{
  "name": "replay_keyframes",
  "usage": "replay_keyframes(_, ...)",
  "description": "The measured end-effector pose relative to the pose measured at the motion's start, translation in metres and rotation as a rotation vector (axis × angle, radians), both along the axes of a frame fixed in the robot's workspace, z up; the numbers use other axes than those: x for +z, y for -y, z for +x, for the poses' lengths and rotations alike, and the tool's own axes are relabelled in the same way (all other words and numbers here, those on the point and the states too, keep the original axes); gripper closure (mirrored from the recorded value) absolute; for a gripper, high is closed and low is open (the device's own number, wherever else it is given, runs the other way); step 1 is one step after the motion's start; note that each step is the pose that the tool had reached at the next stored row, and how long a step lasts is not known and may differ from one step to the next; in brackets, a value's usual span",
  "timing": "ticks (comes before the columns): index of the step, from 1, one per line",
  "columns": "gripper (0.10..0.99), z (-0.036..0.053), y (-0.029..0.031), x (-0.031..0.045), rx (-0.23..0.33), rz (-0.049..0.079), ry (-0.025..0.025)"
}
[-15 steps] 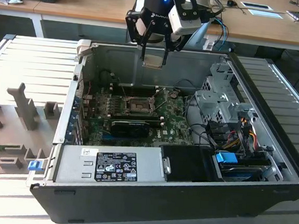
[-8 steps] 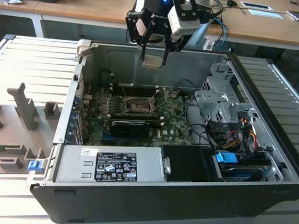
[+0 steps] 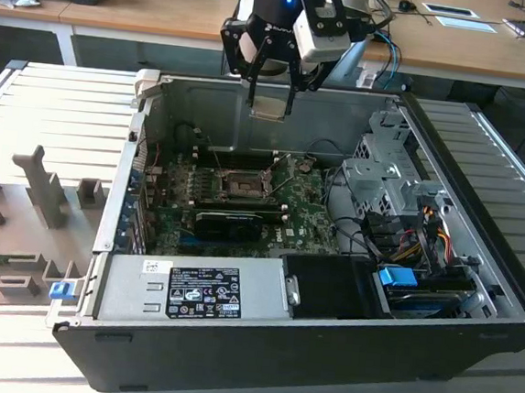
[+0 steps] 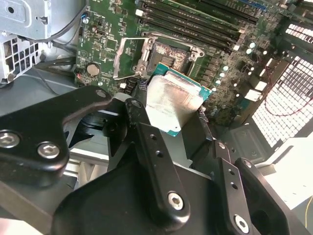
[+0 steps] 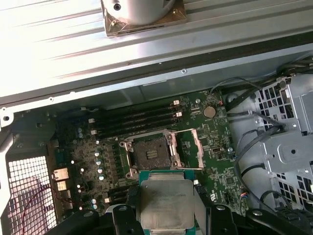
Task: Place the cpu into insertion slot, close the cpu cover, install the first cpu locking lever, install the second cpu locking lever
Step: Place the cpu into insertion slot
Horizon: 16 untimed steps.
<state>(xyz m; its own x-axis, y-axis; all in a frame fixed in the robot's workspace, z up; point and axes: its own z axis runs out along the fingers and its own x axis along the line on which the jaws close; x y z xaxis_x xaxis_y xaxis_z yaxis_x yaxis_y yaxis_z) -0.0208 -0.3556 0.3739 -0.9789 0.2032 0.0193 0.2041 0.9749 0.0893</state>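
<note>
My gripper [image 3: 269, 105] hangs above the open computer case, shut on the cpu [image 3: 268, 109], a flat square chip with a silver top. In both wrist views the cpu [image 4: 172, 104] [image 5: 165, 198] sits level between the black fingers [image 4: 142, 122], clear of the green board. The insertion slot [image 3: 245, 185] [image 4: 168, 55] [image 5: 148, 155] lies bare, dark and square below the chip. The cpu cover [image 4: 117, 58] [image 5: 197, 148], a thin metal frame, stands swung open beside the slot.
Memory slots [image 5: 134, 119] run alongside the socket. A long black card [image 3: 228, 223] lies in front of it, and a power supply [image 3: 199, 290] fills the case's near side. A drive cage [image 3: 386, 166] with cables stands at the exterior view's right. Grey moulded trays [image 3: 23, 203] lie outside.
</note>
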Motion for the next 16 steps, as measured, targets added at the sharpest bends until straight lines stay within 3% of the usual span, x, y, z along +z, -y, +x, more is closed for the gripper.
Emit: replay_keyframes(16, 0.557, 0.0, 0.0, 0.0, -0.066, 0.0, 0.0)
